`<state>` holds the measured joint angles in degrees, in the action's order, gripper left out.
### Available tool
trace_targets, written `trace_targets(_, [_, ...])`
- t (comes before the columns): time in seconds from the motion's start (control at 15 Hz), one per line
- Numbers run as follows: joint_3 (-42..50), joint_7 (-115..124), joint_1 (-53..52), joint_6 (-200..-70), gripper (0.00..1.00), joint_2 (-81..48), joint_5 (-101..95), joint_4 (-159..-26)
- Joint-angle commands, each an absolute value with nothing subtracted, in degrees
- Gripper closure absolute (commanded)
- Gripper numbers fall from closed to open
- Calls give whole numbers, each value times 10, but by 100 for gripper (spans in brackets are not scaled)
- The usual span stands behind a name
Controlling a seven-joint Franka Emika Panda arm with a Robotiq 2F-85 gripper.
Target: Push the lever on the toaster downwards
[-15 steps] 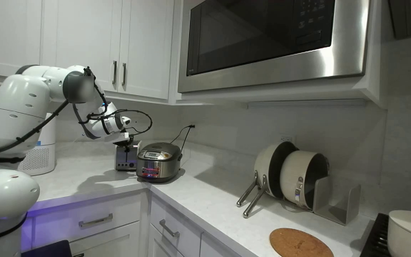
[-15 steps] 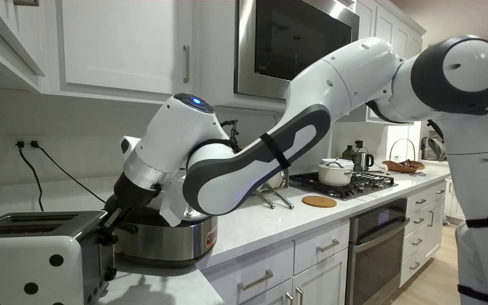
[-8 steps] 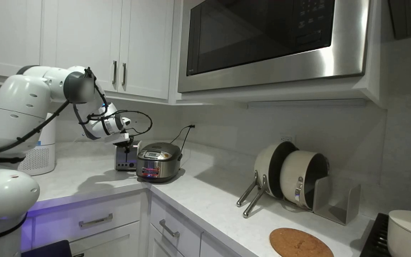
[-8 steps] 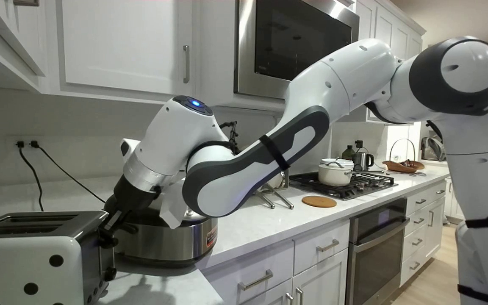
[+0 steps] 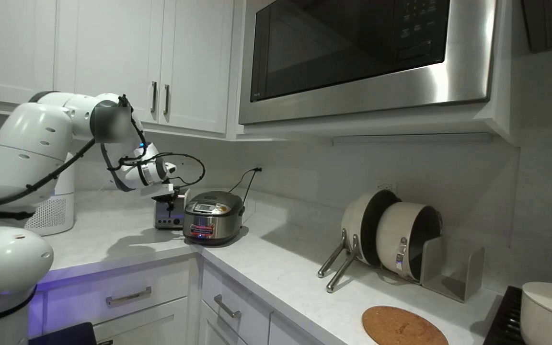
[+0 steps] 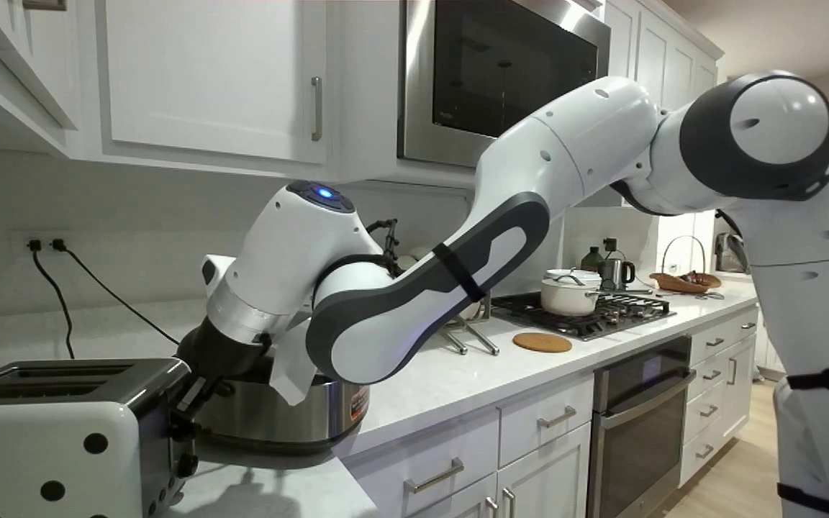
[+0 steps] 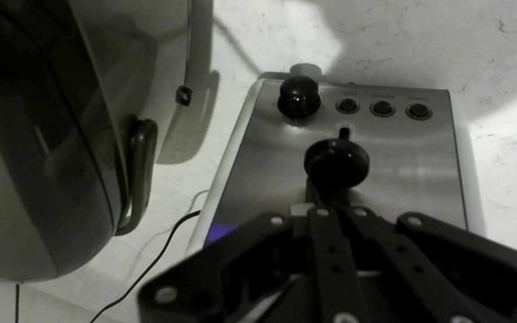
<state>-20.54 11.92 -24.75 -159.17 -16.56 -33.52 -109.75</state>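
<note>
hand (image 7: pixel 331 196) | narrow | against lever (image 7: pixel 337 157) on toaster (image 7: pixel 413 166) | rice cooker (image 5: pixel 212 219) just beside toaster

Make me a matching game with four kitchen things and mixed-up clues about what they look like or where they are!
Things:
1) toaster
2) rice cooker
3) round mat
4) pot

Clues:
a) on the stove
b) brown, lying flat on the counter
c) black spots on a white side
d) red label on the front

Right pairs: 1-c, 2-d, 3-b, 4-a

Rice cooker (image 5: pixel 212 219), microwave (image 5: pixel 352 50), upright pans (image 5: pixel 393 235), cork mat (image 5: pixel 404 326)
</note>
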Motion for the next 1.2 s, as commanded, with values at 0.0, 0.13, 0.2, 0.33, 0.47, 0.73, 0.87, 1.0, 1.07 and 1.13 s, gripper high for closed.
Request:
trace_targets(0.0, [-201,130,-256,-1575,100,-188,-339,-1080])
trace_targets(0.13, [-202,130,-256,-1575,100,-195,-338,-1080])
trace_targets(0.2, [-203,129,-255,-1575,100,-199,-336,-1080])
trace_targets(0.33, [-203,127,-255,-1574,100,-206,-333,-1080])
trace_targets(0.47, [-204,127,-255,-1575,100,-212,-333,-1080])
trace_targets(0.73, [-205,126,-254,-1576,100,-218,-329,-1082])
trace_targets(0.87, [-206,125,-253,-1576,100,-219,-326,-1083])
trace_targets(1.0, [-206,125,-253,-1574,100,-222,-323,-1085])
trace_targets(1.07, [-206,125,-254,-1574,100,-224,-323,-1086])
trace_targets(1.13, [-206,126,-254,-1573,100,-227,-322,-1089])
